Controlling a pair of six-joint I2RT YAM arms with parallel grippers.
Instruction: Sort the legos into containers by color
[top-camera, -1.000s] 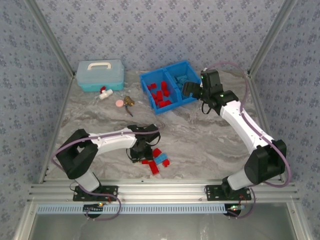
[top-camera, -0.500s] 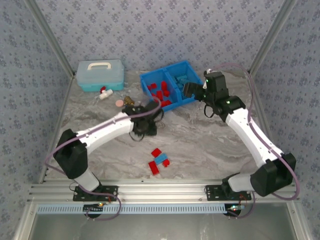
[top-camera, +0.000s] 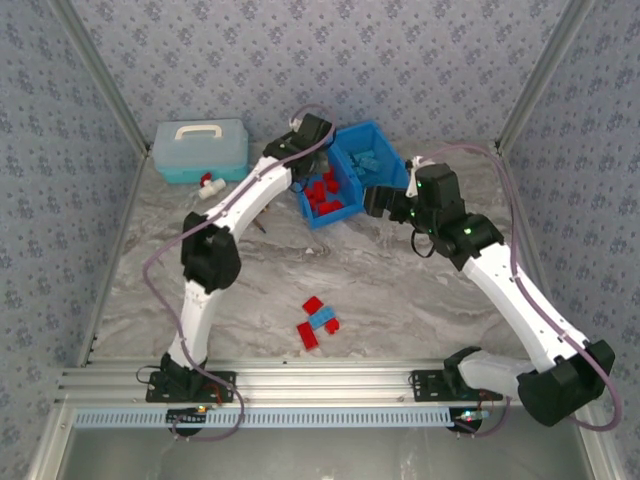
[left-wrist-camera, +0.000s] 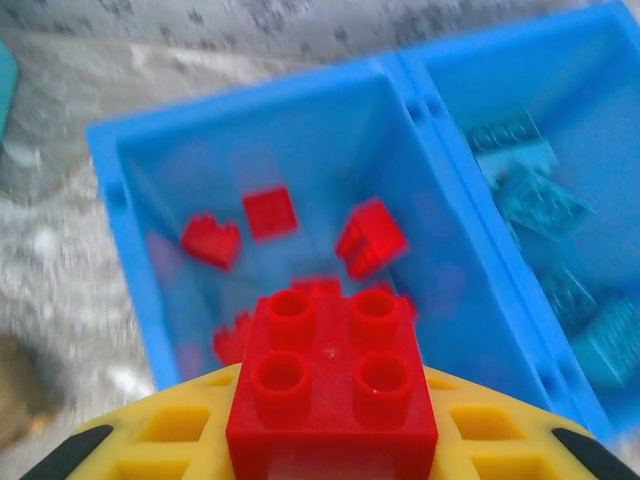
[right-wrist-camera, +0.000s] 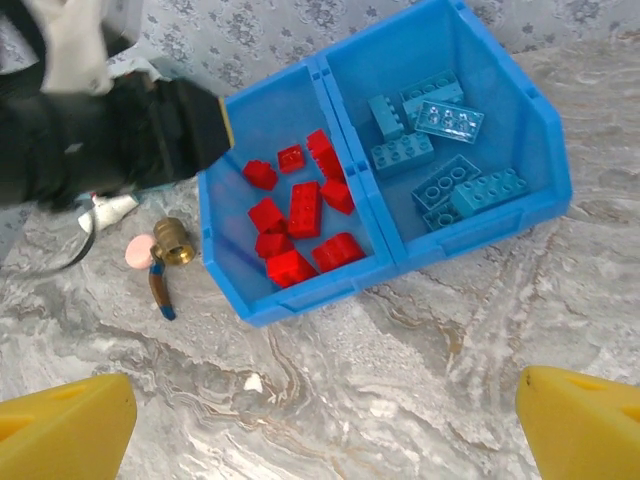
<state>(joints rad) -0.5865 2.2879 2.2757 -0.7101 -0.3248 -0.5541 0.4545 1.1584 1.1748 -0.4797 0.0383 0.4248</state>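
Observation:
My left gripper (top-camera: 312, 135) hangs over the left compartment of the blue bin (top-camera: 335, 218), shut on a red four-stud lego (left-wrist-camera: 332, 385) between its yellow fingers (left-wrist-camera: 140, 440). Below it several red legos (left-wrist-camera: 270, 213) lie in that compartment (right-wrist-camera: 300, 210). Light blue legos (right-wrist-camera: 440, 120) fill the right compartment (top-camera: 372, 160). Near the table's front, a small pile remains: red legos (top-camera: 313, 304) (top-camera: 307, 335) and a light blue one (top-camera: 321, 320). My right gripper (top-camera: 385, 200) stands open and empty just in front of the bin (right-wrist-camera: 330, 280), its fingertips (right-wrist-camera: 70, 430) wide apart above bare marble.
A light teal case with a white handle (top-camera: 200, 150) stands at the back left. A pink disc (right-wrist-camera: 137, 252), a brass fitting (right-wrist-camera: 172, 240) and a white valve (top-camera: 208, 186) lie left of the bin. The left arm stretches from the near edge to the bin.
The left arm has swung from the front pile up to the bin's left compartment with the red lego. The right gripper has drawn back a little from the bin.

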